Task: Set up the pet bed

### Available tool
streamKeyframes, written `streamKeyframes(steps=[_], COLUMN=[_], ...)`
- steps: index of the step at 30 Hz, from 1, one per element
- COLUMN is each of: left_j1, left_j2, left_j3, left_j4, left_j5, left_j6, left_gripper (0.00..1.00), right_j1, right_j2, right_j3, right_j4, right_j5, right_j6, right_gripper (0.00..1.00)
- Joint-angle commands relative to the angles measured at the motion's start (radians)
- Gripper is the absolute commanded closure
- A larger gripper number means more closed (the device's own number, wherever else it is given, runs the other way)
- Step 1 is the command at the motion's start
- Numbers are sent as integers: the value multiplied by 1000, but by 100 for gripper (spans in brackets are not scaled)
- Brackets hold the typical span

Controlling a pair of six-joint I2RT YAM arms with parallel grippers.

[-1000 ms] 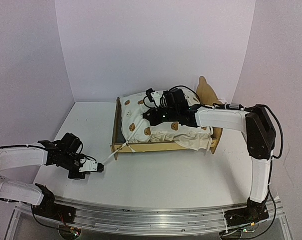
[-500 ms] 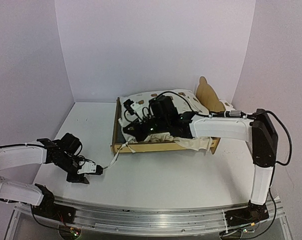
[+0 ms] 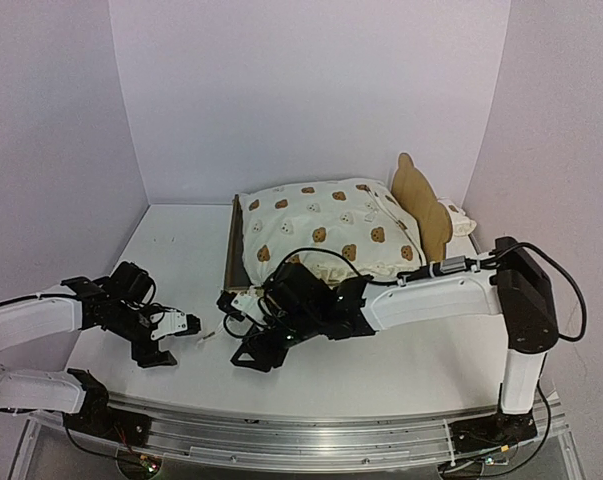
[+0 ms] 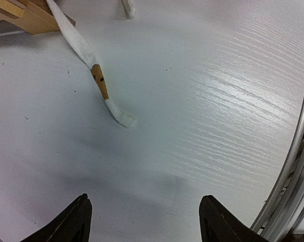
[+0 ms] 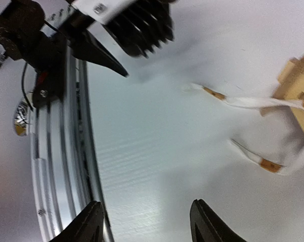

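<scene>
Looking at the top camera first: the pet bed (image 3: 326, 235) sits toward the back middle of the table (image 3: 411, 370). Its bear-print cushion (image 3: 281, 222) is puffed up in the frame, and the ear-shaped headboard (image 3: 418, 195) is at the right end. A small pillow (image 3: 459, 218) peeks out behind that headboard. The left gripper (image 3: 188, 328) is low over the table, off to the left of the bed and apart from it. The tip of a white ribbon (image 3: 207, 336) lies just beside it. The right arm stretches across the front of the bed, with the right gripper (image 3: 243, 355) down near the front-left corner.

Left wrist cam: the pincer is spread wide with nothing in it, just bare table between the fingers. The ribbon runs down from the wooden frame corner (image 4: 25, 15) at top left and has a tan patch partway along. Its loose end lies flat on the table, well short of the fingertips.

Right wrist cam: this pincer is released too, and nothing is gripped. The left gripper shows at the top, the metal rail (image 5: 56, 151) runs down the left side, and the frame corner is at the right edge. The ribbon and a second ribbon (image 5: 257, 161) trail off the corner onto the table.
</scene>
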Motion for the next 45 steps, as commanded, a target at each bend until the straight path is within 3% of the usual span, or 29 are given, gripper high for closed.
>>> streamKeyframes(steps=[1, 7, 11, 15, 22, 27, 32, 36, 38, 41, 43, 45], left_j1=[8, 6, -51, -214, -254, -255, -257, -257, -256, -251, -244, -233], left_j2=[-37, 59, 215, 385, 707, 814, 861, 868, 866, 841, 820, 795], left_j3=[28, 349, 605, 744, 985, 1015, 957, 923, 917, 902, 888, 894], left_j4=[35, 57, 34, 35, 44, 93, 104, 138, 137, 136, 137, 115], left_j5=[-21, 20, 12, -95, -129, -169, -171, -214, -230, -247, -249, -250], left_j6=[-74, -205, -301, -291, -370, -367, -362, -339, -328, -306, -295, -290], left_gripper=[25, 30, 35, 32, 26, 27, 30, 41, 56, 85, 99, 100], right_j1=[-40, -227, -361, -477, -561, -554, -539, -539, -538, -541, -541, -544], right_j2=[-173, -303, -379, -363, -235, -152, -93, -10, 1, -8, -16, -35], right_j3=[53, 128, 74, 50, 139, 192, 184, 235, 238, 220, 217, 230], right_j4=[-238, -633, -751, -765, -760, -738, -668, -669, -669, -671, -675, -690], right_j5=[212, 438, 536, 570, 496, 344, 337, 350, 359, 388, 392, 385], right_j6=[-15, 257, 386, 392, 361, 413, 453, 441, 442, 432, 410, 386], right_gripper=[39, 45, 51, 52, 50, 51, 50, 51, 56, 76, 88, 98])
